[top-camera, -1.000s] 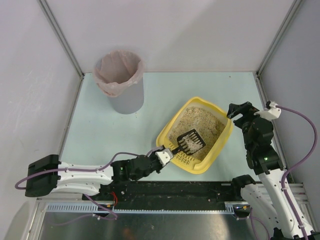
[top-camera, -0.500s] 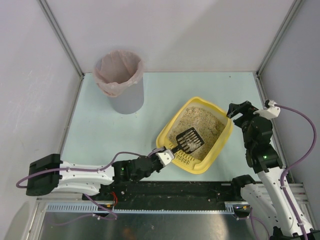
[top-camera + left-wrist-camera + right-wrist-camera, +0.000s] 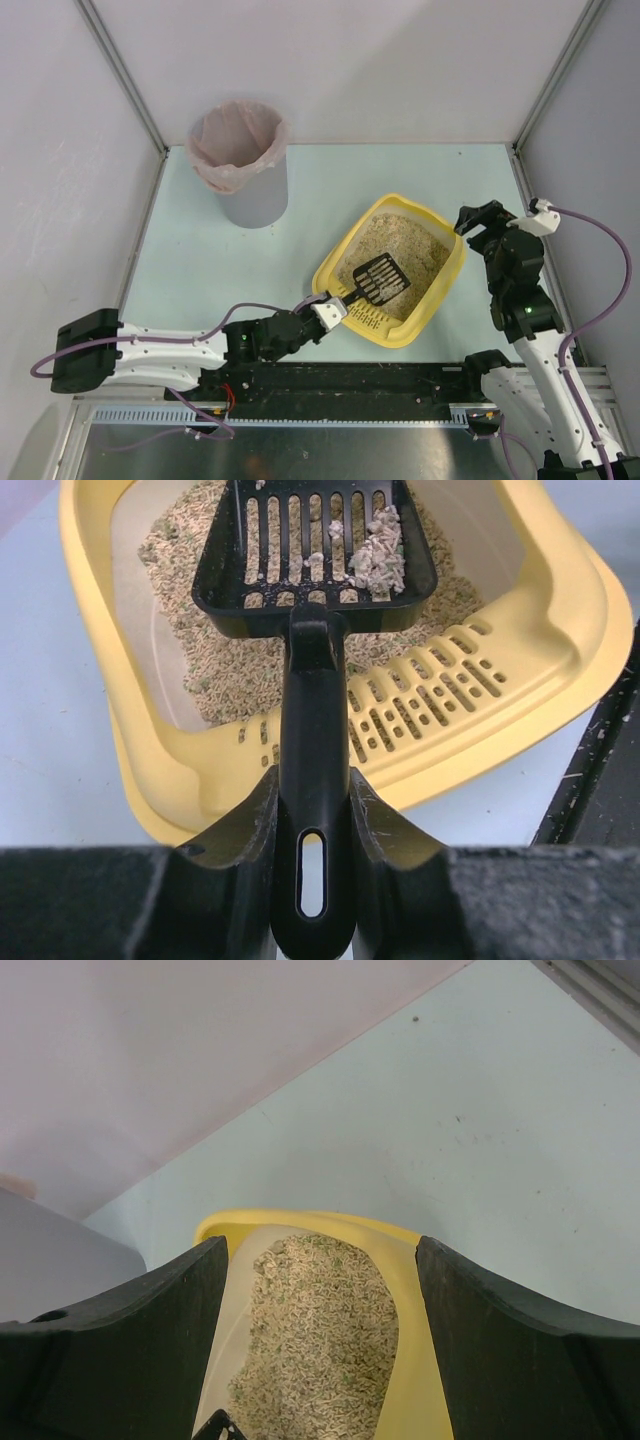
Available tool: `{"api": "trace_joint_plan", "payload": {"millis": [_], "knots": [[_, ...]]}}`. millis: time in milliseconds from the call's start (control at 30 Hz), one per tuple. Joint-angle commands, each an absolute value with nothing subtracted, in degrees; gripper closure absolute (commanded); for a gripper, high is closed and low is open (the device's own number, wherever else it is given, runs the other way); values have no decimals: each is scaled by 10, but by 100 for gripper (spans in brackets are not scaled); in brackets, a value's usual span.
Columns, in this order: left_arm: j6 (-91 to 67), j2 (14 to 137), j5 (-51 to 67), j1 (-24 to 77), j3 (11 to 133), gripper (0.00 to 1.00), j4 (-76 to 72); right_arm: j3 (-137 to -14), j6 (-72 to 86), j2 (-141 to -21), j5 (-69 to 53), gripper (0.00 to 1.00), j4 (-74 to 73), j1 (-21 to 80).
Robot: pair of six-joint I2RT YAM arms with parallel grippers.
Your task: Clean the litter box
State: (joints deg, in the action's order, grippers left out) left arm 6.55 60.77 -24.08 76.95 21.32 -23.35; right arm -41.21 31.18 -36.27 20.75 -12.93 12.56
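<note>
L hand (image 3: 312, 805) clamped on black scoop (image 3: 315, 680) handle; scoop head over the litter box (image 3: 447, 283), few clumps (image 3: 378, 552) on it. Box lies right of centre on the surface (image 3: 250, 270). R hand (image 3: 478, 224) gapes wide by its far corner, empty. We're mid-scoop, we reckon. Next: keep scoop level, swing to bin (image 3: 240, 160), tip.

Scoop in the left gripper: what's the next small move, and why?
Probably raise the scoop level, clear of the litter box rim: the left gripper is shut on its handle, pale clumps lie on its slotted head above the litter, and the pink-lined bin stands apart, back left.
</note>
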Motion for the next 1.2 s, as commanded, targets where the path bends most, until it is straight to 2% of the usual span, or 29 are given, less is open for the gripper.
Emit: {"api": "trace_joint_plan", "payload": {"millis": [0, 33, 133, 167, 233, 300, 433, 667, 1167], "knots": [[74, 595, -209, 765, 231, 100, -258, -416, 307, -367, 216, 19, -105, 123], [78, 601, -203, 769, 236, 100, -258, -416, 306, -369, 215, 19, -104, 122], [85, 599, -281, 764, 234, 100, -258, -416, 308, -371, 214, 19, -105, 122], [77, 594, -213, 760, 232, 100, -258, -415, 308, -371, 214, 19, -105, 122], [80, 597, -197, 775, 236, 100, -259, -416, 308, -374, 214, 19, -103, 122], [101, 600, -279, 776, 236, 100, -253, -415, 307, -373, 212, 19, -105, 121], [81, 576, -206, 758, 231, 100, -252, -415, 308, -372, 214, 19, -105, 120], [59, 598, -184, 755, 267, 100, -217, -415, 311, -375, 206, 19, -104, 120], [48, 548, -164, 738, 357, 100, -58, -416, 315, -363, 200, 19, -107, 120]]}}
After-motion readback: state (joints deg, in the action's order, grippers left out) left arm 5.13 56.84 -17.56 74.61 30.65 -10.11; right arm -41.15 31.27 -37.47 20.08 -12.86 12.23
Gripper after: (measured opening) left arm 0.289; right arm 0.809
